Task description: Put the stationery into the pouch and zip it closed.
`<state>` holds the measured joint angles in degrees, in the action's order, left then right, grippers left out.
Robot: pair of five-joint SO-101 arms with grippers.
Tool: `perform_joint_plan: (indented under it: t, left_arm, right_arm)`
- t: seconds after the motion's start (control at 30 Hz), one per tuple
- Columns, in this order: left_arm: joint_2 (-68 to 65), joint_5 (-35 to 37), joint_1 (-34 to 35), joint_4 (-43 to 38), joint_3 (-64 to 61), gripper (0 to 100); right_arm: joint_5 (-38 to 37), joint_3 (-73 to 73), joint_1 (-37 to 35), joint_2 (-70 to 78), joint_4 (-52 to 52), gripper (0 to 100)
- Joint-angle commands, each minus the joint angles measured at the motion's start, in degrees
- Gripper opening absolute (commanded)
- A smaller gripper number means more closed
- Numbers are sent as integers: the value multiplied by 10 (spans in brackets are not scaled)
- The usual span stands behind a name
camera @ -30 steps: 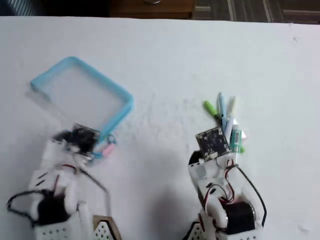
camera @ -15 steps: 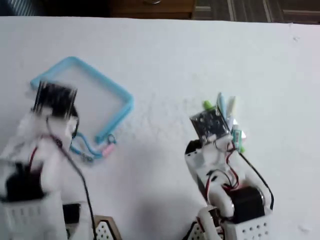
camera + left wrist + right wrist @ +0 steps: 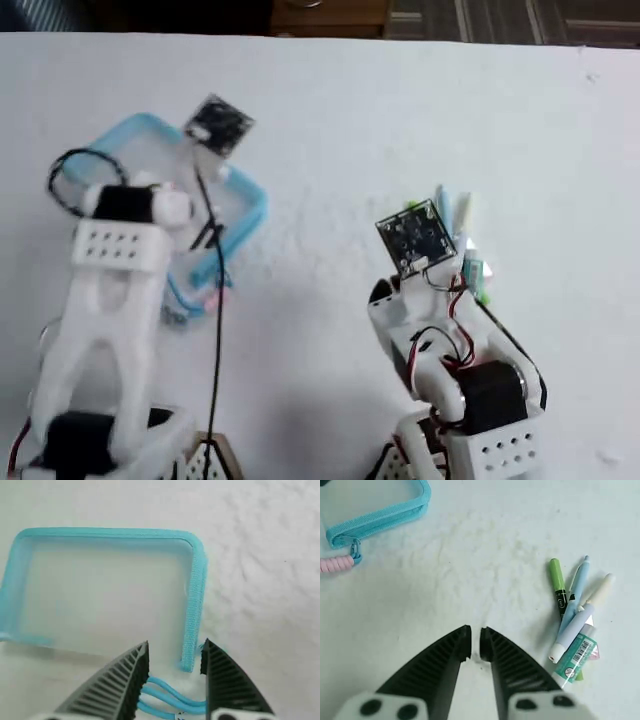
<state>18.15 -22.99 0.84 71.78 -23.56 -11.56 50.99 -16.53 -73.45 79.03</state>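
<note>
The pouch (image 3: 100, 590) is clear plastic with a light blue zip edge (image 3: 252, 205) and lies flat at the table's left. My left gripper (image 3: 175, 652) hovers open above its near corner, over the blue cord loop (image 3: 170, 692). A pink coiled pull (image 3: 334, 565) hangs off the zip end (image 3: 212, 297). The stationery (image 3: 572, 615) is a small heap right of centre: a green marker (image 3: 556, 582), a blue pen (image 3: 576, 592), a cream pen (image 3: 600, 590) and a labelled tube (image 3: 575, 657). My right gripper (image 3: 475, 649) is shut and empty, beside the heap and above bare table.
The left arm (image 3: 115, 270) rises over the pouch and hides much of it in the high view. The right arm (image 3: 440, 330) covers the near ends of the pens (image 3: 452, 208). White table (image 3: 330, 150) stretches bare between pouch and pens and toward the far edge.
The left arm has risen from beside the pink pull and swung forward over the pouch. The right arm edged slightly forward and to the left beside the pens.
</note>
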Motion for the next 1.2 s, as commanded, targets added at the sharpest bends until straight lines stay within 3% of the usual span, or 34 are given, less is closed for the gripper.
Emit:
perform_joint_plan:
  t: [0.0, 0.23, 0.63, 0.87, 1.17]
  left_arm:
    - [-26, -3, -3, 0, 31, 192]
    - [-88, 3, -29, -44, 28, 191]
    - [-254, 35, -7, -73, 67, 184]
    - [-260, 37, -5, -91, 79, 46]
    - [-268, 39, -13, -78, 65, 168]
  right_arm:
    - [3, -22, -3, 4, 1, 167]
    - [4, -23, -17, 28, 25, 168]
    - [113, -82, -93, 154, 22, 169]
    - [113, -91, -112, 164, 22, 169]
    - [113, -88, -91, 163, 24, 169]
